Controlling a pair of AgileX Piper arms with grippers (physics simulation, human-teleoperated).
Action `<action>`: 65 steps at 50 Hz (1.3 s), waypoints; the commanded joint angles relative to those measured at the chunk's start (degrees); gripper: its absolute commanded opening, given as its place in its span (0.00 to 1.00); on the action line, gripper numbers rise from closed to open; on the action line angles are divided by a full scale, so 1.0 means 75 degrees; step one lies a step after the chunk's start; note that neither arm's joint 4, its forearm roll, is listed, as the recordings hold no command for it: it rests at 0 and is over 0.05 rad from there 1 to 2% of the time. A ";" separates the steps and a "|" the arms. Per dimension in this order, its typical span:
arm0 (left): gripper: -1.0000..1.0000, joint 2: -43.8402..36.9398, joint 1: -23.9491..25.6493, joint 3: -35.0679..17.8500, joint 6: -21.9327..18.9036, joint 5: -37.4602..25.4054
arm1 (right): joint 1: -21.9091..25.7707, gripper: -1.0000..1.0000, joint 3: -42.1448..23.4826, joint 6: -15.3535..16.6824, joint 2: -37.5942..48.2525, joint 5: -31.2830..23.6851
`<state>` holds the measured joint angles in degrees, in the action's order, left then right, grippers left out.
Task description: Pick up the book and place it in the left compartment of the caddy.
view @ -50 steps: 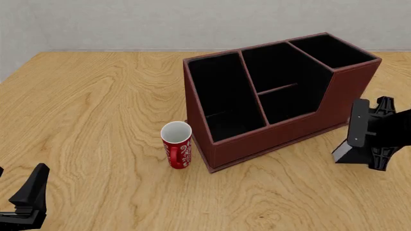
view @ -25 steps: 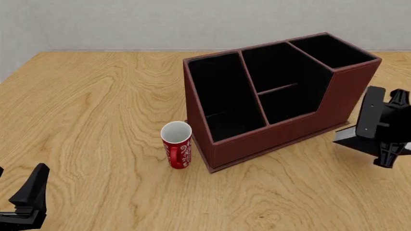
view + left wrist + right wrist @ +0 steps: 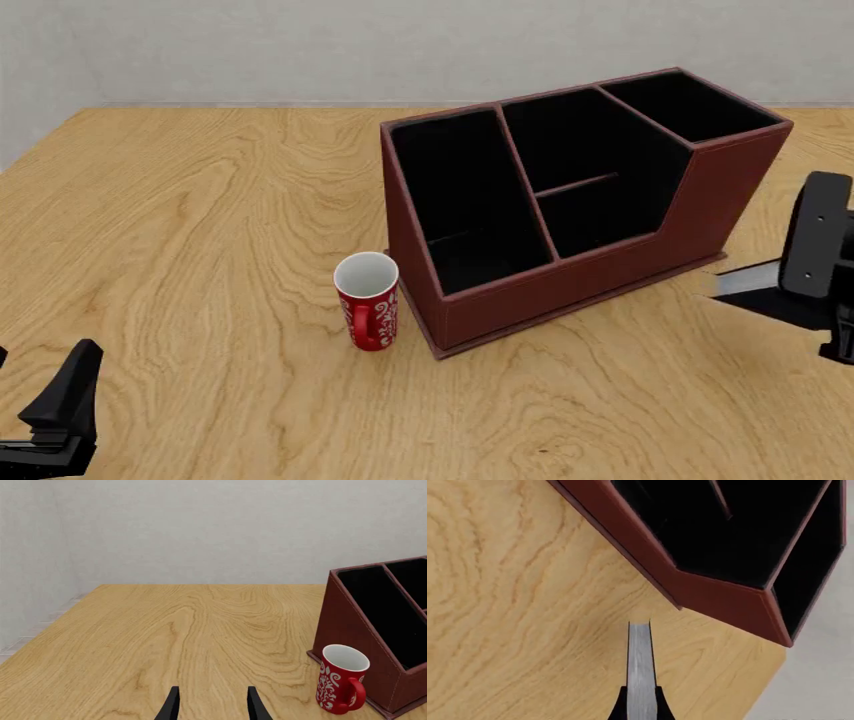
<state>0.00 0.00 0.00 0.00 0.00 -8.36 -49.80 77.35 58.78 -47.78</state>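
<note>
Carrying step: the right gripper (image 3: pixel 640 707), clamped on the book (image 3: pixel 640 665) at the caddy's (image 3: pixel 574 290) four o'clock, must swing toward the left compartment (image 3: pixel 461 205).

I'm working in a bare simulated tabletop scene, more test bench than lived-in room: a wide wooden table (image 3: pixel 200 250) with clean rendered grain, a flat plain grey wall (image 3: pixel 200 530) behind it, no furniture anywhere. A desk-style caddy (image 3: pixel 587 250) and a red patterned mug (image 3: pixel 367 300) lend it a faint office feel.
</note>
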 commanded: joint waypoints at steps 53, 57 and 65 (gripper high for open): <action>1.00 0.0000 0.0000 0.0000 0.0000 0.0000 | 0.3177 0.00 -0.2215 -0.5229 -0.1296 -0.2949; 1.00 0.0000 0.0000 0.0000 0.0000 0.0000 | 0.3559 0.00 -0.2537 -0.6132 -0.1216 -0.2949; 1.00 0.0000 0.0000 0.0000 0.0000 0.0000 | 0.4511 0.00 -0.3064 -0.7095 -0.1183 -0.2949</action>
<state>0.00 0.00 0.00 0.00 0.00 17.39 -67.71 36.05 49.22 -69.90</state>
